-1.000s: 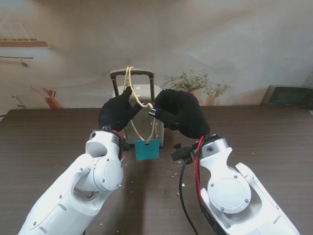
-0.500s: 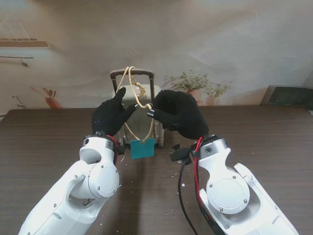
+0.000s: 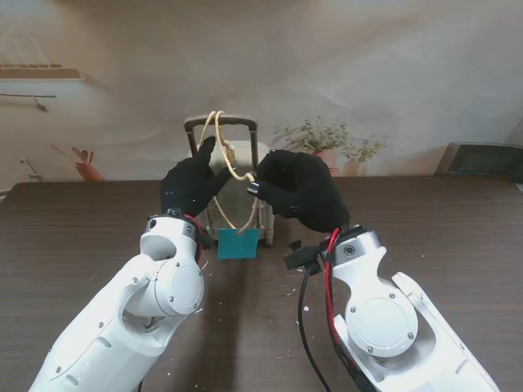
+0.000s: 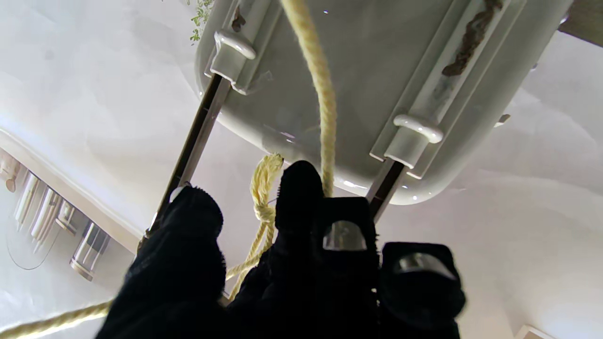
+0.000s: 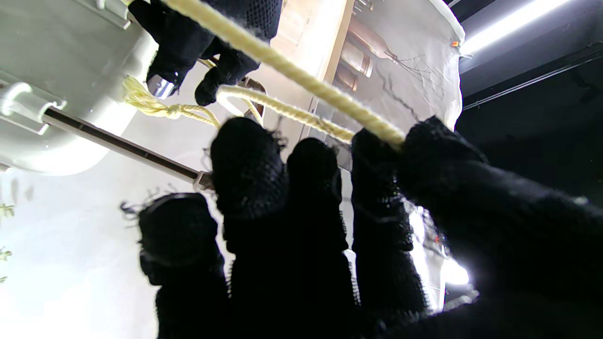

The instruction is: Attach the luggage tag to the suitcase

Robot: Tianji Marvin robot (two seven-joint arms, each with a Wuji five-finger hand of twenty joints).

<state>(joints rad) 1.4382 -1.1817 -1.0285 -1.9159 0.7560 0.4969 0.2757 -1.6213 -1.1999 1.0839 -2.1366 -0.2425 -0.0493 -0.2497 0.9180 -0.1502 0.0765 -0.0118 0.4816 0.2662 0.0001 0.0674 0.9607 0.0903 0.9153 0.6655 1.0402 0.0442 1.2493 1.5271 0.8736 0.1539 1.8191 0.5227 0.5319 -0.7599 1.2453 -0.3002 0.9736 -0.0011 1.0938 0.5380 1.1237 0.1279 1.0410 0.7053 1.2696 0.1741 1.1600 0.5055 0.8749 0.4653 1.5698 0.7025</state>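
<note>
Fingers of the right hand pinch the yellow cord (image 3: 233, 167) looped over the suitcase handle (image 3: 221, 122)

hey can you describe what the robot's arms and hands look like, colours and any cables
Both arms are glossy white, built of rounded segments with round joint caps held by small screws. The left hand and right hand wear black knit gloves, with shiny metal showing at some fingertips. Red and black cables run along the right wrist; a red cable also shows at the left wrist.
</note>
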